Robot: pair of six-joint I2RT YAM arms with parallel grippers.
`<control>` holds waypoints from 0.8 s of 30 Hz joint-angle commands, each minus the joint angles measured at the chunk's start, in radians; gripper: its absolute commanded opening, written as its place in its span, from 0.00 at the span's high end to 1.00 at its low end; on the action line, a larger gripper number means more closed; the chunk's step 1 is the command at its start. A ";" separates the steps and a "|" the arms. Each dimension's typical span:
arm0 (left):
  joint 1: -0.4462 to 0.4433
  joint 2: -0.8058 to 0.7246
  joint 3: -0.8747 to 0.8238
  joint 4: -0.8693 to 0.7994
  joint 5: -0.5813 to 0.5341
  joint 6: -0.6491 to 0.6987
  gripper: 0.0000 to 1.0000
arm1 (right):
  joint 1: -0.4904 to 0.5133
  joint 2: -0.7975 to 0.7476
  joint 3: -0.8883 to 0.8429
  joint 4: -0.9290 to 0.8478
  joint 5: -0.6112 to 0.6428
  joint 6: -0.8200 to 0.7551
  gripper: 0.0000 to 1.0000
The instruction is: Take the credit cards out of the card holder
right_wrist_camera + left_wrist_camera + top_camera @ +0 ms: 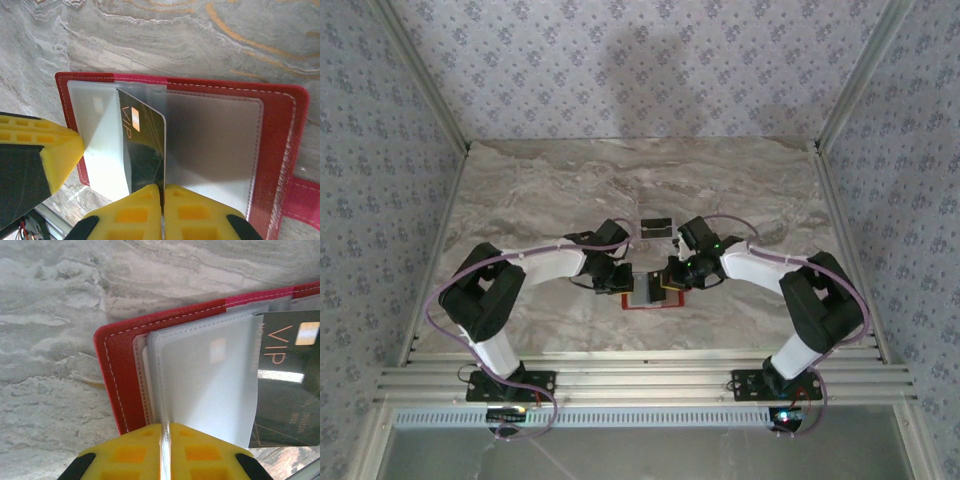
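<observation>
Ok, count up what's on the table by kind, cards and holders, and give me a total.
credit cards: 3 (loose card; VIP card partly out of its sleeve; pale card in the clear sleeve)
card holder: 1
Total: 4

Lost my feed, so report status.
Left fingers shut on clear sleeve. Right fingers shut on VIP card, partly out of red card holder. Nothing blocking.

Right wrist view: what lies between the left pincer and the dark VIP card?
The card holder's whitish clear sleeve, pinched by the left pincer, spans that stretch up to the credit card; the right wrist view shows it.
</observation>
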 commanded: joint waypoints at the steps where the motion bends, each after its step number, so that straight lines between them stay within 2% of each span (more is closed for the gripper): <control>1: -0.008 0.028 0.004 -0.038 -0.017 0.013 0.88 | -0.002 -0.035 0.021 -0.077 0.039 -0.023 0.92; 11: -0.009 0.024 0.005 -0.037 -0.017 0.013 0.88 | 0.039 -0.007 0.071 -0.052 -0.006 -0.006 0.82; 24: -0.008 0.019 0.007 -0.041 -0.018 0.015 0.88 | 0.050 -0.016 0.090 -0.109 0.059 -0.027 0.92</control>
